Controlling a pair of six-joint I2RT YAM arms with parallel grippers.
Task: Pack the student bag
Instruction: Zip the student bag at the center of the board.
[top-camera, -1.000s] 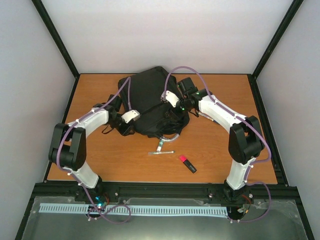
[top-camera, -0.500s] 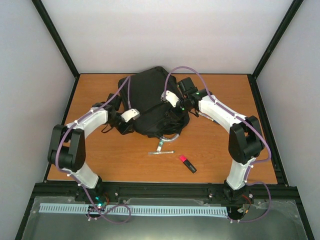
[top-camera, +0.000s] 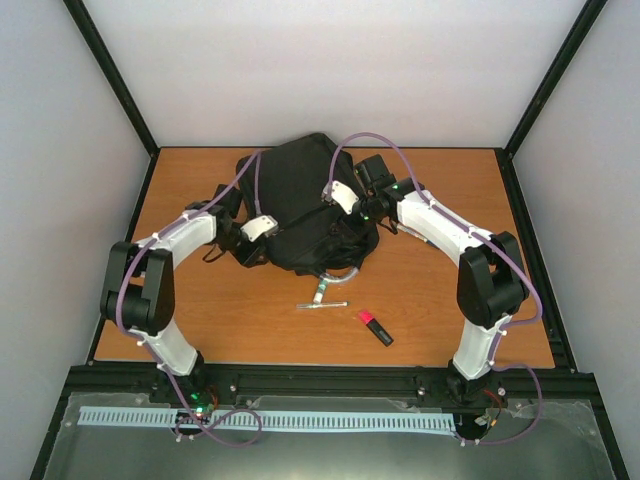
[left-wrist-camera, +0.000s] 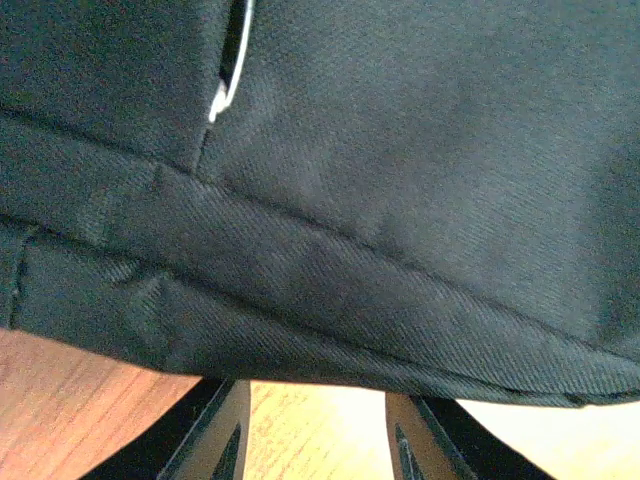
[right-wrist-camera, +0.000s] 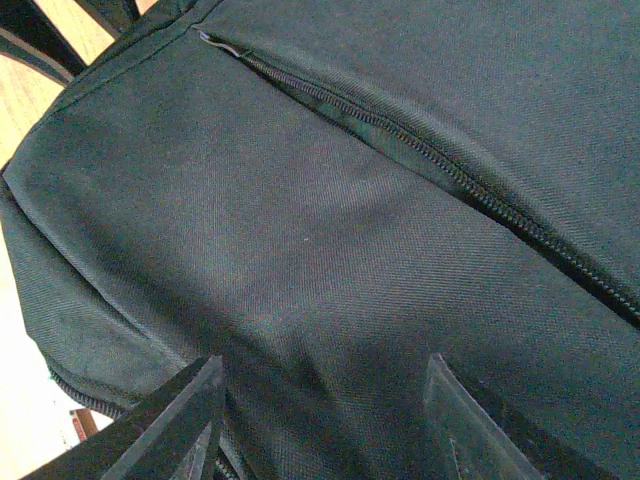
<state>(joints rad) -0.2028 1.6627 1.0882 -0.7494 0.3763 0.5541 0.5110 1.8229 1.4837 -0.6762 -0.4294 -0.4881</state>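
The student bag (top-camera: 298, 195) is a large black fabric backpack lying at the middle of the wooden table, its grey-silver loop handle (top-camera: 341, 272) toward me. My left gripper (top-camera: 250, 247) is at the bag's near left edge. In the left wrist view its gripper (left-wrist-camera: 315, 388) is open, fingers (left-wrist-camera: 222, 432) apart, with bare table between them and the tips tucked under the bag's hem (left-wrist-camera: 330, 335). My right gripper (top-camera: 338, 215) rests on the bag's right part. In the right wrist view its gripper (right-wrist-camera: 325, 362) has its fingers (right-wrist-camera: 175, 415) spread round a bulge of bag fabric (right-wrist-camera: 300, 250), below a zipper (right-wrist-camera: 450, 170).
A green and white tube and a pen lie in a T shape on the table (top-camera: 450, 190) just in front of the bag. A pink and black highlighter (top-camera: 375, 328) lies to their right. Black frame posts and pale walls close in the table on three sides.
My left gripper has shifted slightly away from me along the bag's left edge. The right arm, the bag and the loose things have not moved.
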